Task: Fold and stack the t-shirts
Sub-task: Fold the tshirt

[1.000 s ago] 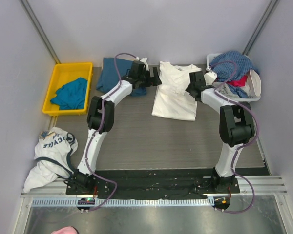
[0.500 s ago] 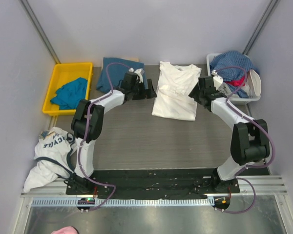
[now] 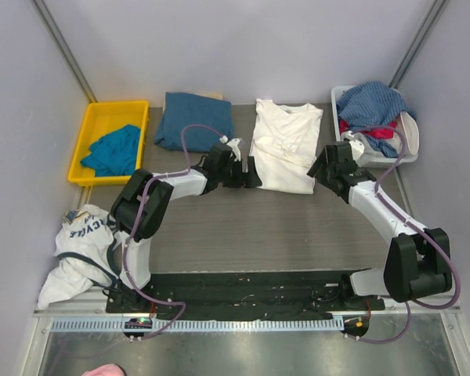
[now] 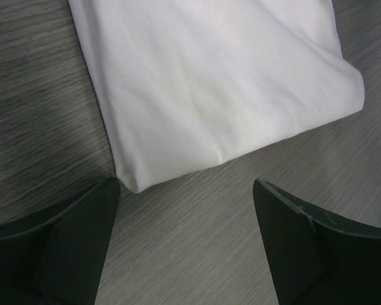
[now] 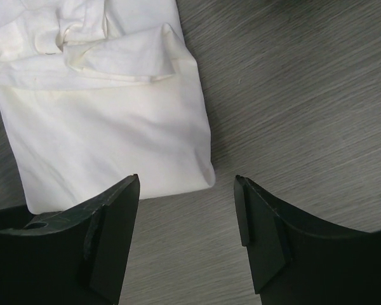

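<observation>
A folded dark blue t-shirt [image 3: 194,120] lies at the back of the table [image 3: 243,227]; the left gripper [image 3: 249,173], jaws wide apart, holds nothing; the folded white t-shirt [image 3: 283,146] lies beside it; the right gripper [image 3: 319,166] is spread and empty too.

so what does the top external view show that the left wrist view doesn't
Only the top external view shows both arms, the folded dark blue t-shirt, the yellow bin, the white basket of clothes and a crumpled white garment at the near left.

Only the left wrist view shows the left gripper open above bare table, just short of the shirt's near edge.

Both show the folded white t-shirt lying flat on the table.
</observation>
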Controlling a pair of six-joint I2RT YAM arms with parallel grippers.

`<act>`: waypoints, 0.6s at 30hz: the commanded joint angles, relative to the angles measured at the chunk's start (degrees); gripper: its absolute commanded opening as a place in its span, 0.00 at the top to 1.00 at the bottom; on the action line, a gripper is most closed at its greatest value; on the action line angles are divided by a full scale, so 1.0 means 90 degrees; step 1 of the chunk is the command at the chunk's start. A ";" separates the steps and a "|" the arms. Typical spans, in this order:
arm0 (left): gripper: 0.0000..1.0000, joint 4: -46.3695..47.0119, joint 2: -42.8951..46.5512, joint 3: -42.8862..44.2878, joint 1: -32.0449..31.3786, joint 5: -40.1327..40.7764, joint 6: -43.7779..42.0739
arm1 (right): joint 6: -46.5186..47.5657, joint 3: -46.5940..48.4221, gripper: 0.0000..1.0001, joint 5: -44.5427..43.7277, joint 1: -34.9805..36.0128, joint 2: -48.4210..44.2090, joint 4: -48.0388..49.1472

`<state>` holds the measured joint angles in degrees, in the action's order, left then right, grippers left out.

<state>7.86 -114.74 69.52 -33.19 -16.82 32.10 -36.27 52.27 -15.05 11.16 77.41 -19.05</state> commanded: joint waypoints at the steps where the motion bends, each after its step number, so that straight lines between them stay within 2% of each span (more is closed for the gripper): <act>1: 0.12 0.0191 -0.0171 -0.0136 0.0035 0.0072 0.0028 | 0.0153 -0.0134 0.31 -0.0017 0.0020 -0.0368 -0.0061; 2: 0.20 0.0191 -0.0220 -0.0117 0.0035 0.0082 0.0018 | 0.0163 -0.0153 0.31 -0.0017 0.0020 -0.0388 -0.0100; 5: 0.32 0.0201 -0.0357 -0.0068 0.0035 0.0091 -0.0021 | 0.0173 -0.0270 0.31 -0.0027 0.0020 -0.0475 -0.0149; 13: 0.53 0.0504 -0.0620 -0.0165 0.0035 0.0004 -0.0002 | 0.0231 -0.0632 0.31 -0.0017 0.0030 -0.0924 -0.0354; 18: 0.76 0.0816 -0.0660 -0.0429 0.0035 -0.0123 0.0057 | 0.0261 -0.0914 0.31 0.0041 0.0030 -0.1315 -0.0539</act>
<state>15.27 -118.56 68.42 -32.86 -16.86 32.73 -35.38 45.65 -15.03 11.16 69.10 -22.72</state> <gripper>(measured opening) 0.300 0.691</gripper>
